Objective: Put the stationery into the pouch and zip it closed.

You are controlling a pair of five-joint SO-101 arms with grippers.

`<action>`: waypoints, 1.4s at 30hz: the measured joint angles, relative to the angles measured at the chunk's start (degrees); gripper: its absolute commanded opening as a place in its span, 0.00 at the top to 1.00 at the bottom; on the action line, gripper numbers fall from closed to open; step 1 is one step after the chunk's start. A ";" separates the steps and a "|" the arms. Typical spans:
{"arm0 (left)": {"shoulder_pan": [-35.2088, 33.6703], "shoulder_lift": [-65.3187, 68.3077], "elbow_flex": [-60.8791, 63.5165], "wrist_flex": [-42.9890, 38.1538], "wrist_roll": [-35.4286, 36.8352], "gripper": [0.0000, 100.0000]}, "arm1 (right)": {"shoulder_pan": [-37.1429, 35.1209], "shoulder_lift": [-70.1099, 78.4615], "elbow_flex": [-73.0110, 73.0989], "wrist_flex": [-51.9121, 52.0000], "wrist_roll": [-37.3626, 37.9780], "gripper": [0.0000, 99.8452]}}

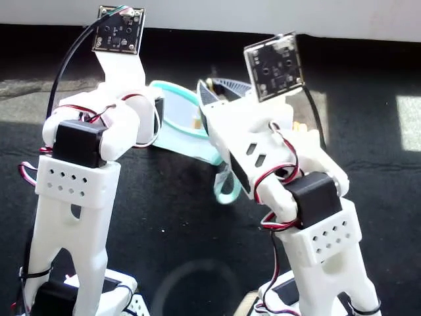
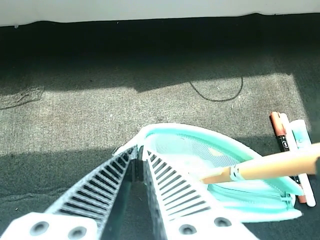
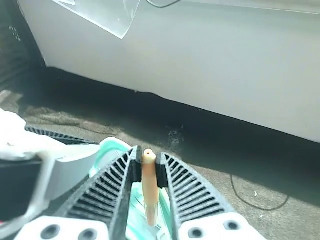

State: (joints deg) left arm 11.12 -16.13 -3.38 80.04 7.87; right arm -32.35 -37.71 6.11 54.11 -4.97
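The teal mesh pouch [image 1: 176,125] hangs open between the two arms, lifted off the dark mat. My left gripper [image 2: 139,150] is shut on the pouch [image 2: 200,147] at its rim and holds the mouth up. My right gripper [image 3: 148,156] is shut on a tan pencil [image 3: 149,185]. In the left wrist view that pencil [image 2: 272,166] slants in from the side, with its tip inside the pouch mouth. An orange marker [image 2: 280,132] and a white pen [image 2: 303,145] lie side by side on the mat just past the pouch.
A white wall [image 3: 210,60] runs along the far edge of the mat. A thin black loop of wire [image 2: 220,94] lies on the mat beyond the pouch. The left arm's gripper body [image 3: 35,167] sits close beside my right gripper.
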 measured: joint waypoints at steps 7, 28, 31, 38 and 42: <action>0.00 0.00 0.00 0.00 0.00 0.99 | -0.18 4.66 4.57 -4.40 -5.45 0.99; 0.00 0.00 0.00 0.00 0.00 0.99 | -6.07 7.21 5.71 1.14 -5.98 0.81; -0.09 0.00 0.00 0.00 0.00 0.99 | -1.41 3.78 -0.09 1.14 -5.98 0.87; 0.00 0.00 0.00 0.00 0.00 0.99 | 23.21 0.00 -9.23 6.42 -3.60 0.99; 0.00 0.00 0.00 0.00 0.00 0.99 | 30.86 6.77 -5.80 9.32 6.07 0.93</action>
State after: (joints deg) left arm 11.12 -16.13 -3.38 80.04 7.87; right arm -1.49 -30.95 0.31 63.43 1.10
